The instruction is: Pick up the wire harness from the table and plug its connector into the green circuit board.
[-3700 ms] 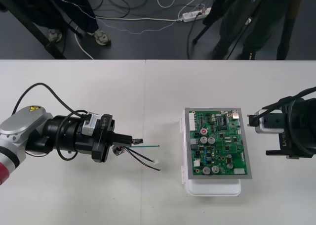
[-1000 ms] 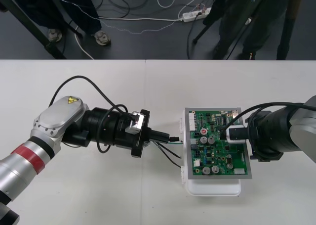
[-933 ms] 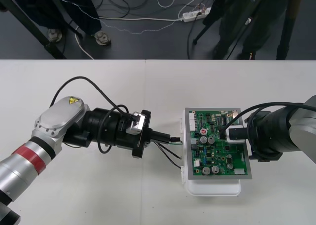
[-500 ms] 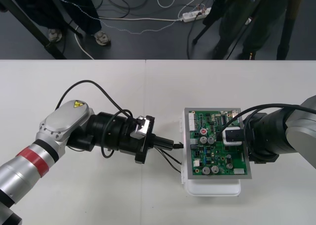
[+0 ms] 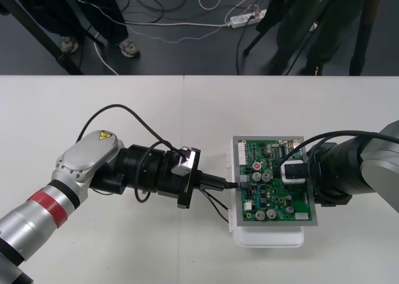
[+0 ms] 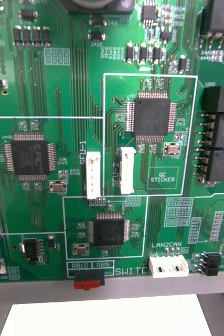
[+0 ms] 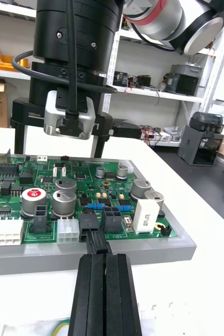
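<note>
The green circuit board [image 5: 269, 204] lies on its white base [image 5: 268, 239] at the table's right. My left gripper [image 5: 232, 185] reaches in level from the left, with its fingers at the board's left edge. In the left wrist view the left gripper [image 7: 98, 257] is shut on the harness's small black plug [image 7: 93, 240]. The plug's tip touches a black socket on the board [image 7: 117, 181]; I cannot tell if it is seated. Loose wires [image 5: 218, 204] trail under the fingers. My right gripper [image 5: 294, 173] hangs over the board's right edge, its fingers [image 7: 20, 140] far apart, close above the board [image 6: 64, 94].
The pale table [image 5: 156, 109] runs wide to the left of the board and behind it. A white connector [image 7: 67, 231] and round capacitors [image 7: 64, 197] stand right beside the plug. Cables lie on the dark floor [image 5: 187, 22] beyond the table's far edge.
My left arm has carried the harness rightward until its fingertips meet the board's left edge. The right gripper came in from the right side earlier and has since come down lower over the board.
</note>
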